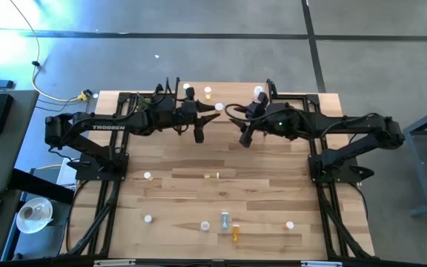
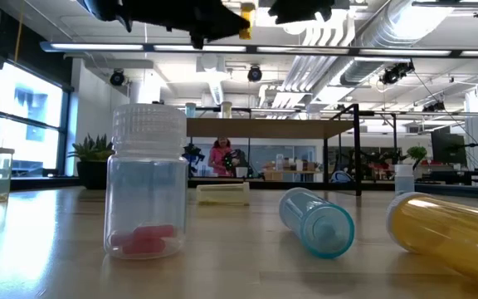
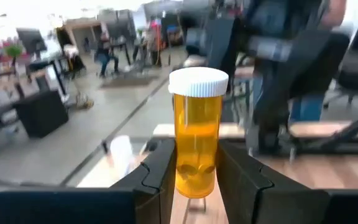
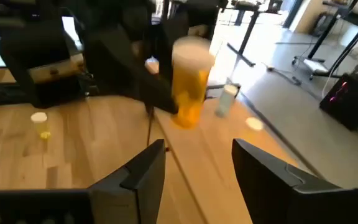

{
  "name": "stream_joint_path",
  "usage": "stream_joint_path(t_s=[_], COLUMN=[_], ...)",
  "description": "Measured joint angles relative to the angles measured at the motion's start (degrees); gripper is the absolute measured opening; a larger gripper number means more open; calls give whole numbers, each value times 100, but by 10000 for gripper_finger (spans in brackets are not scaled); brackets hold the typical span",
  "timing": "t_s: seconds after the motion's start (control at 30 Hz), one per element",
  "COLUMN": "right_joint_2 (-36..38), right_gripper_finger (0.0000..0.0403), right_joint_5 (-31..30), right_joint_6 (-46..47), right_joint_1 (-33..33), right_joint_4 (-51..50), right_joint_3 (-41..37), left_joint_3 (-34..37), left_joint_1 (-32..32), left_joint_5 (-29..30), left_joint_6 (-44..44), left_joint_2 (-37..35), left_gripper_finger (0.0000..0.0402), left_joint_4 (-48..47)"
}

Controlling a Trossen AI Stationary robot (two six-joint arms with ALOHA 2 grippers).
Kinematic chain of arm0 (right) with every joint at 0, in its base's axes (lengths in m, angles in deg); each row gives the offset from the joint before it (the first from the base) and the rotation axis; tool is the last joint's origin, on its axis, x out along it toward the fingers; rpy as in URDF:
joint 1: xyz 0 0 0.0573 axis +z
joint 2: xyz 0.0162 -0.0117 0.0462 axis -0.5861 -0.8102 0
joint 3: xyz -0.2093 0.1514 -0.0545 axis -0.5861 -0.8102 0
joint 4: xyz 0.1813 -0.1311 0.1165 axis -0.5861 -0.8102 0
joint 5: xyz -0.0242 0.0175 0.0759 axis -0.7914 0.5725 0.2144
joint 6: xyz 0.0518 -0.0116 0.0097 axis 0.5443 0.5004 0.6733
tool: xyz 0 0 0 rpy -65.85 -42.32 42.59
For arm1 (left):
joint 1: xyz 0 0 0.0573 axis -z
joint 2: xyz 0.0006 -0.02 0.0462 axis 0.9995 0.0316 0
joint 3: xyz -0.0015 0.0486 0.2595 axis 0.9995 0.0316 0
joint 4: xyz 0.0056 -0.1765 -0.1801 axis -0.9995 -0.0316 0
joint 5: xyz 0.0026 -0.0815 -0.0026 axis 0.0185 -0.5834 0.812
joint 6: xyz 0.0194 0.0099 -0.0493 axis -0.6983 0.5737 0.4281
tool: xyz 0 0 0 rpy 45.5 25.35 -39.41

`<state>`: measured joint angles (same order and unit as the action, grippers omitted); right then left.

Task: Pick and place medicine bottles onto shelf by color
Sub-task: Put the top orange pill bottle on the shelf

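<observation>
So right now we have the left tool (image 3: 194,171) clamped on an orange bottle (image 3: 196,134), held upright with its white cap on top, up in the air near the back middle of the bench (image 1: 258,178). The right tool (image 4: 194,165) sits just across from it with its jaws standing apart and nothing between them, the orange bottle hanging a bit in front of its fingers.

What worries us: the grip is down low on the bottle, near its base, so most of the body and the cap stick out above the fingers. We reckon any quick swing could tip it or let it slide out. The two arms are also really close to each other up there, so if either one moves without clearing first we'd expect a knock, and a knock could pop the bottle loose.

If it drops, it lands among the others. A clear bottle (image 2: 148,178) stands on the bench, and a blue one (image 2: 318,222) and a yellow one (image 2: 451,232) lie on their sides, so they'd roll if bumped.

The shelf (image 2: 264,126) is at the back, with a couple of bottles already up there, so a sloppy placement could shove those off
</observation>
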<state>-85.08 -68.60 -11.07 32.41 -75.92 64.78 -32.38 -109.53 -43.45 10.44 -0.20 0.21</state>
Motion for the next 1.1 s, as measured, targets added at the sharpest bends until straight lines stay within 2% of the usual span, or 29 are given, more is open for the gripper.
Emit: stream_joint_path(t_s=[0.13,0.2,0.43,0.63,0.87,1.1], right_joint_2=[86,95,71,-86,-493,-615], right_gripper_finger=[178,178,178,178,178,178], right_joint_5=[34,273,1692,2503,2618,2531], right_joint_6=[-531,-809,-809,-500,-461,-373], right_joint_1=[-136,-256,-862,-1252,-1304,-1304], right_joint_4=[66,167,451,432,178,-146], right_joint_3=[10,10,14,23,23,19], left_joint_3=[0,0,2,2,4,4], left_joint_1=[-18,-18,6,6,6,4], left_joint_5=[-2,-13,-18,-20,-61,-42], left_joint_6=[83,85,94,215,304,298], left_joint_2=[7,34,324,728,1149,1178], left_gripper_finger=[92,92,92,92,92,92], left_joint_4=[-481,-651,-740,-447,55,141])
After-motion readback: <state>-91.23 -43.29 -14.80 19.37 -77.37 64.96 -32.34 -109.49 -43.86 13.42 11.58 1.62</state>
